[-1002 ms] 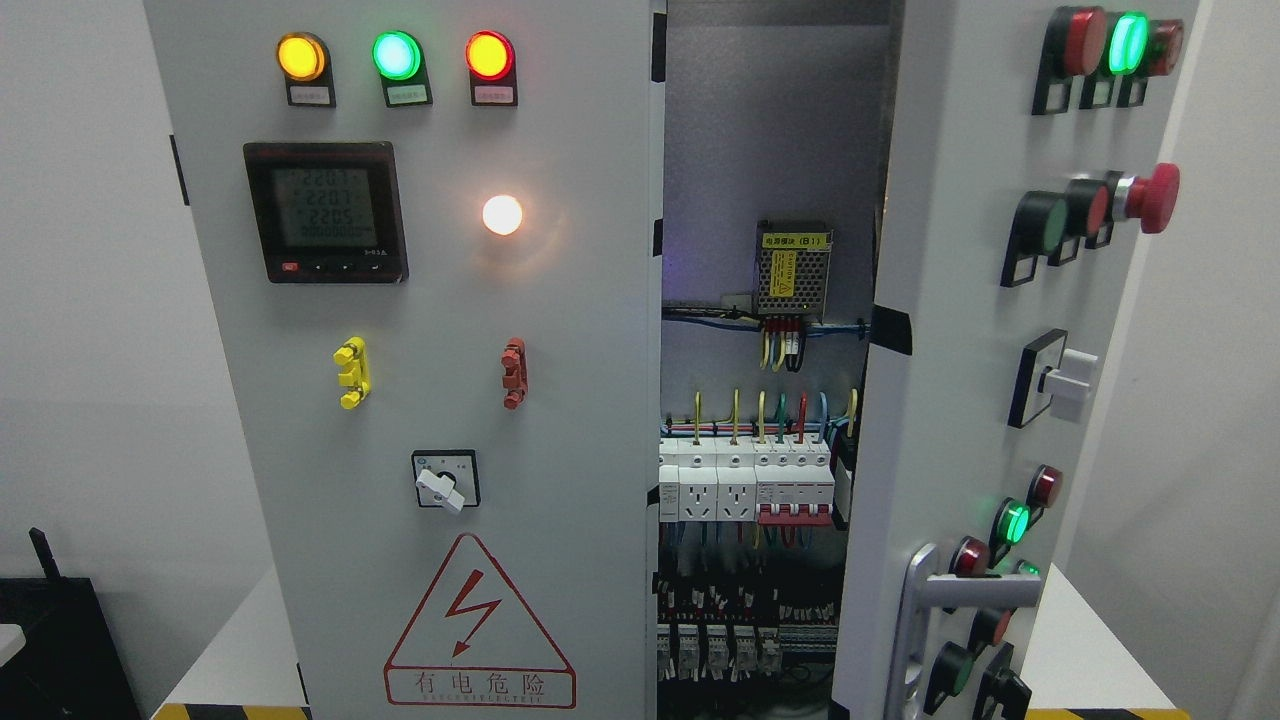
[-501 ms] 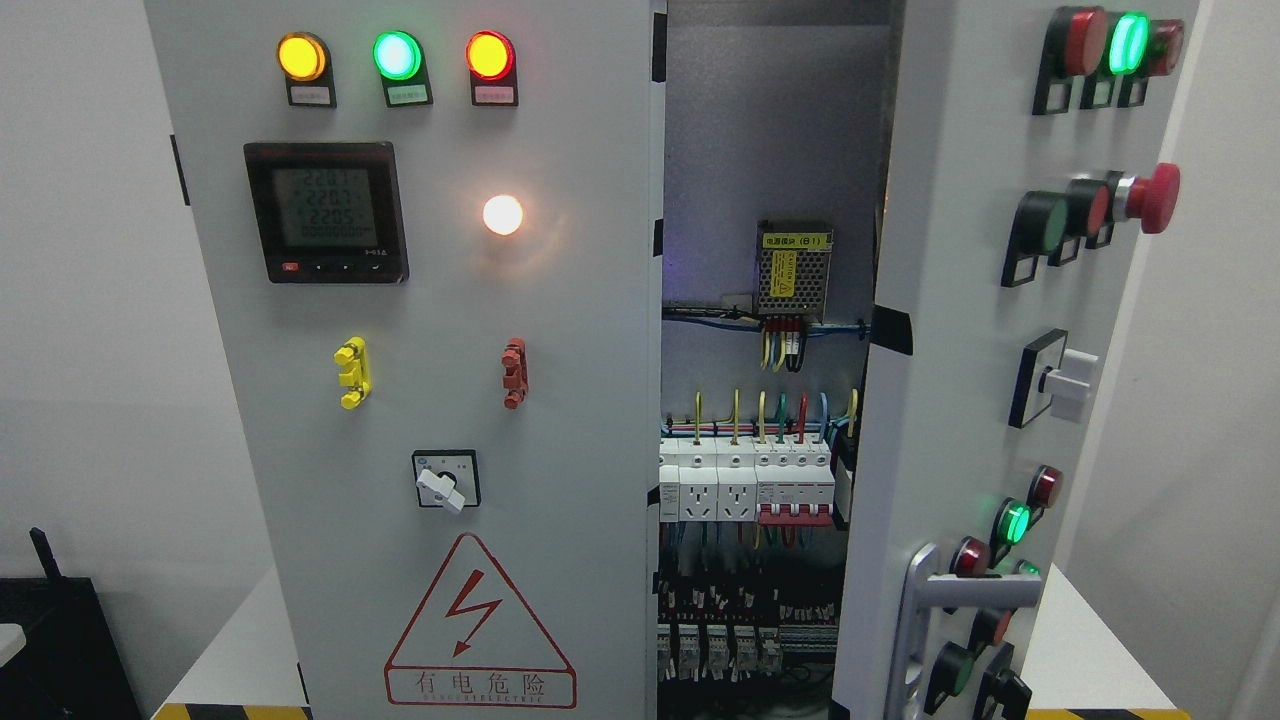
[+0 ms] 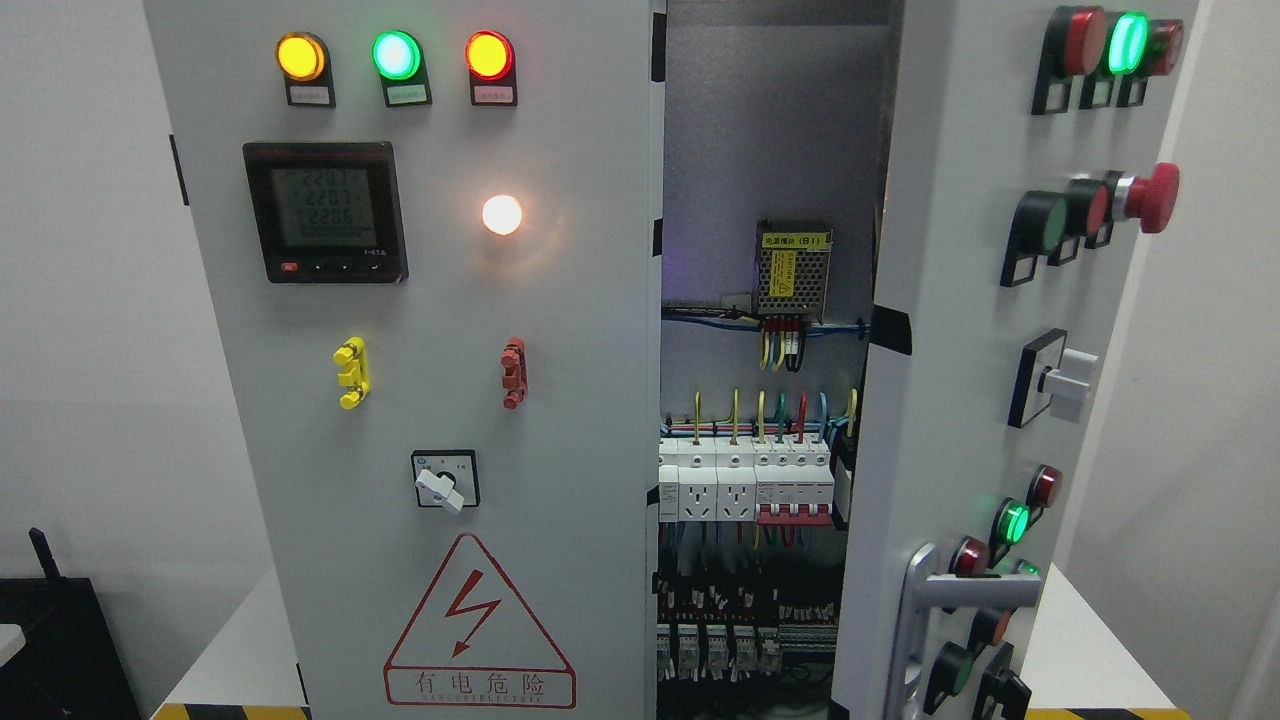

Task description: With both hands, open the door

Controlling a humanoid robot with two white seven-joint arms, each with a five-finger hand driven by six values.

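White wall (image 3: 80, 300) behind grey cabinet (image 3: 420, 300); right door (image 3: 960, 350) swung open, breakers (image 3: 745, 485) visible beside it; robot hand state: cannot tell.

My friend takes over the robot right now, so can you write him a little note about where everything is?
Hands: neither robot hand is in view.
Right door: swung open toward the camera, its silver handle at the lower edge, untouched.
Left door: looks shut, lamps lit.
Inside: circuit breakers and a power supply show through the gap.
Done: right door partly open.
Left: probably swinging it wider; maybe the left door too.
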